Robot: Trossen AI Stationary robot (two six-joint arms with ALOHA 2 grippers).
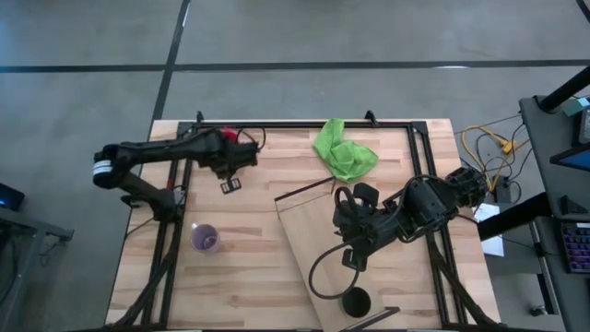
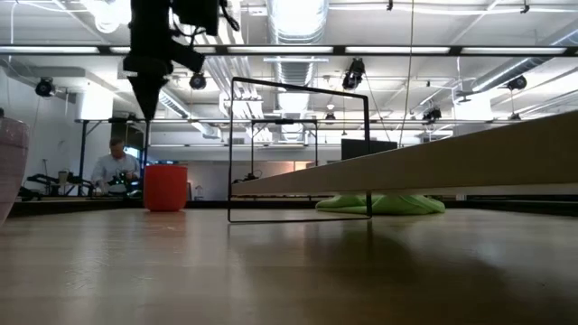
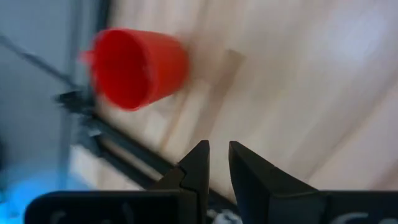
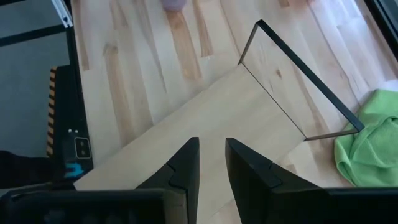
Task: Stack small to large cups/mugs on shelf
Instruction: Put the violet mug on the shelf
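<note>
The red cup (image 1: 246,138) stands upright at the table's far left, half hidden under my left arm; it shows whole in the left wrist view (image 3: 137,65) and the low view (image 2: 165,187). My left gripper (image 3: 217,163) hangs above the table just near of it, pointing down, fingers a narrow gap apart with nothing between. The purple cup (image 1: 205,238) stands on the table at the near left. The black cup (image 1: 356,301) stands on the near end of the shelf (image 1: 309,231). My right gripper (image 4: 211,163) hovers over the shelf, narrowly open and empty.
A green cloth (image 1: 343,152) lies at the far middle, just beyond the shelf's far end, where a thin dark frame (image 4: 298,81) stands up. A black cable loops over the shelf (image 1: 323,277). Black rails run along the table's edges (image 1: 304,124).
</note>
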